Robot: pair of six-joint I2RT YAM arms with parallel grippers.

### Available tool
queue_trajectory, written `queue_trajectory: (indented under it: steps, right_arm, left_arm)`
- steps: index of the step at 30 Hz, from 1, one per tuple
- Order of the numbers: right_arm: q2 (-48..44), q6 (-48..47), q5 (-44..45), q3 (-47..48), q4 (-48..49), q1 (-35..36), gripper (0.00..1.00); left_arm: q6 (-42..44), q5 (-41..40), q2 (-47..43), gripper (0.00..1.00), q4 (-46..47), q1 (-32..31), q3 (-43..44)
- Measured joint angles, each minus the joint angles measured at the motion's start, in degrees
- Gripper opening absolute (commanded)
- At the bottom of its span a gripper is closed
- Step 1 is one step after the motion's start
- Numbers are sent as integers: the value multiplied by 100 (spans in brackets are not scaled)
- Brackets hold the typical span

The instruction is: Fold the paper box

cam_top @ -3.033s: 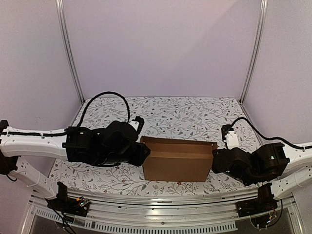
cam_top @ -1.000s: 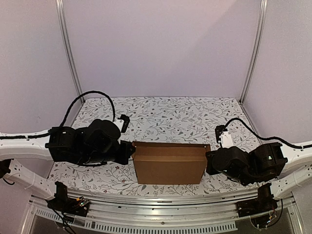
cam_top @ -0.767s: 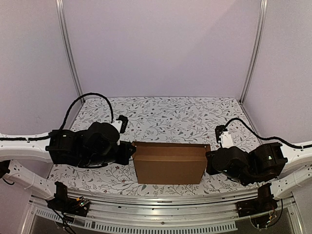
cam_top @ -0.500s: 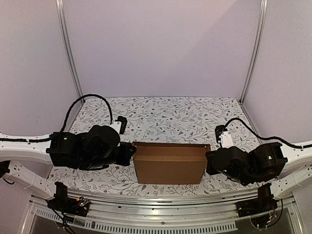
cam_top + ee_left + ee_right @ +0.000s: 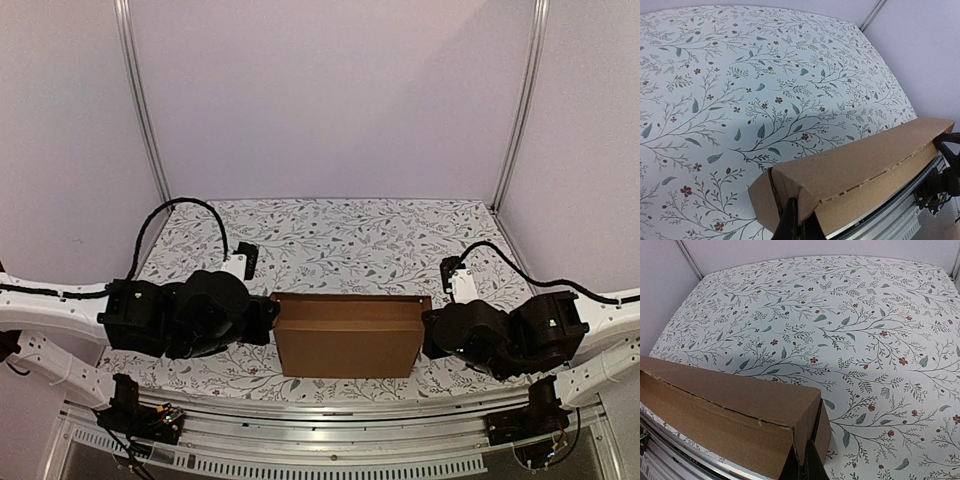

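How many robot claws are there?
2. The left gripper is at the left end of the paper box; the right gripper is at its right end. None seems hidden.

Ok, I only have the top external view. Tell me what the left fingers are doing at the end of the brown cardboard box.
Observer: In the left wrist view, the left fingers are shut, with their tip at the near left-end corner of the brown corrugated cardboard box.
Operator: Now check the right side.
Observer: In the right wrist view, the right fingers are shut too, with their tip at the box's right-end corner.
Operator: Report on the lid.
Observer: It isn't closed, and a ragged seam runs along the near face just below it.
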Motion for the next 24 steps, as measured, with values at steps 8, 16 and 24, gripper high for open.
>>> queue_trajectory:
  steps: [8, 16, 24]
  right_arm:
    - [17, 20, 0, 20, -24, 0, 0]
    - [24, 63, 2, 24, -31, 0, 1]
    - [26, 129, 11, 4, 0, -2, 1]
  left_arm:
    - [-151, -251, 26, 0, 7, -155, -57]
    - [-328, -474, 44, 0, 50, -308, -140]
    - [-505, -723, 79, 0, 81, -490, -192]
